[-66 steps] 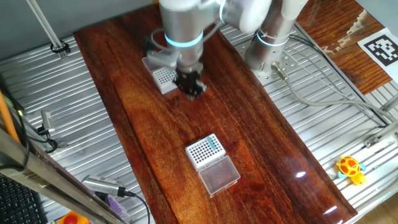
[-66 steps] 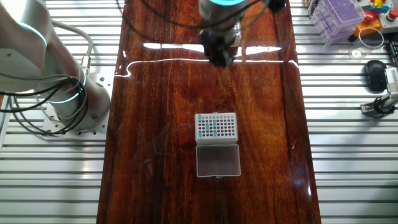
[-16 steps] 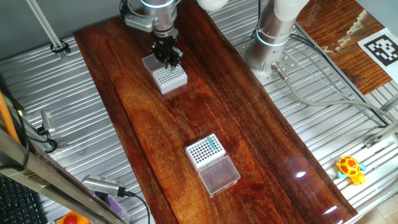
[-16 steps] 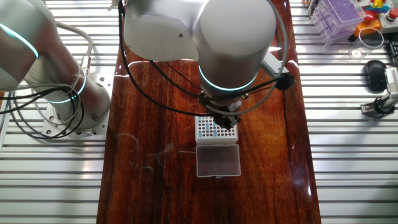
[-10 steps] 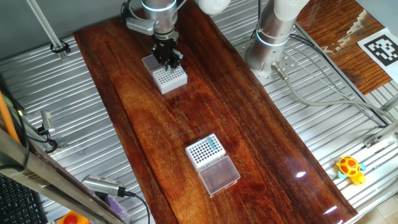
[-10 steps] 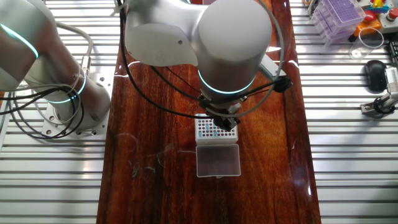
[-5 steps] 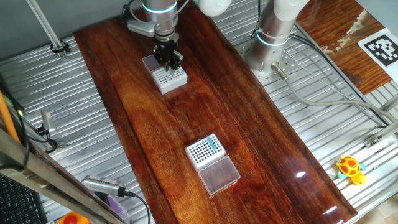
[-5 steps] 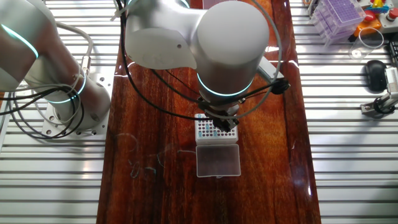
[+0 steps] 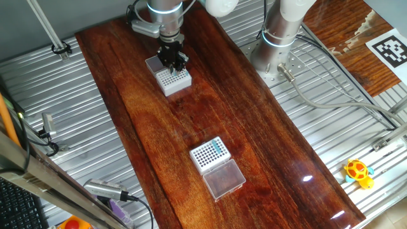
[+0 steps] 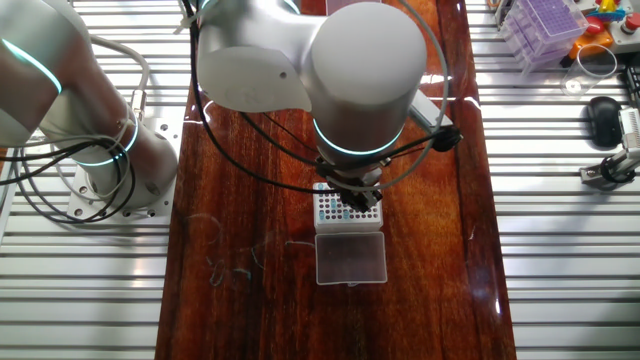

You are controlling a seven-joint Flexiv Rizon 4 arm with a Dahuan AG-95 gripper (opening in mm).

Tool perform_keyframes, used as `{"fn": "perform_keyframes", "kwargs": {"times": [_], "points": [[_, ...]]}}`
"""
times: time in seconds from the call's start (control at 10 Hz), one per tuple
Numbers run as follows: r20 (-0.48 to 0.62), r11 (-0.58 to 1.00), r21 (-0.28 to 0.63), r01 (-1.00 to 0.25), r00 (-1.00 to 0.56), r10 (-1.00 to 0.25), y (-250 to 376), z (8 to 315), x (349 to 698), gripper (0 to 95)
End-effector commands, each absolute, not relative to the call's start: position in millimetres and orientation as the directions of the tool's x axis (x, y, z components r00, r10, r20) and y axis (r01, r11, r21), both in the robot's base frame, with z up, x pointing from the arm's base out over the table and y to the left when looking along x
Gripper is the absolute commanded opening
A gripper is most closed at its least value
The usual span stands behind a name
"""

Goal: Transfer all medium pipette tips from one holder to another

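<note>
A white rack (image 9: 176, 81) stands at the far end of the wooden table; in the other fixed view this rack (image 10: 328, 211) holds several teal medium pipette tips (image 10: 344, 212). My gripper (image 9: 173, 66) points straight down over its back edge, fingers close together, apparently shut on one tip just above the grid. In the other fixed view the gripper (image 10: 350, 198) covers part of the rack. A second white rack (image 9: 208, 154) nearer the middle holds teal tips (image 9: 219, 148) in one corner; the arm hides it in the other view.
Each rack has a clear lid lying open beside it (image 9: 224, 179) (image 10: 350, 258). The arm's base (image 9: 276, 44) stands on the ribbed metal to the side. A yellow toy (image 9: 358, 172) and a purple tip box (image 10: 545, 25) lie off the wood.
Over 6.6 s the gripper moved from mid-table to the far rack. In the last second it has only crept slightly over that rack.
</note>
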State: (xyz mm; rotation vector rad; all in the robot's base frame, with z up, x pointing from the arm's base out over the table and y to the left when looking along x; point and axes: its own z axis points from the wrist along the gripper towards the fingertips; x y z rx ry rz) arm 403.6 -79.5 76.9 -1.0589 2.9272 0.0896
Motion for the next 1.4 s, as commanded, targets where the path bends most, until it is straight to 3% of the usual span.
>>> {"fn": "perform_keyframes", "kwargs": {"times": [0.1, 0.5, 1.4], "points": [[-0.046, 0.766, 0.042, -0.641, -0.768, -0.639, -80, 77, 404, 0.0], [-0.045, 0.762, 0.041, -0.646, -0.764, -0.644, -80, 83, 404, 0.0], [-0.053, 0.790, 0.057, -0.611, -0.792, -0.608, -60, 152, 416, 0.0]]}}
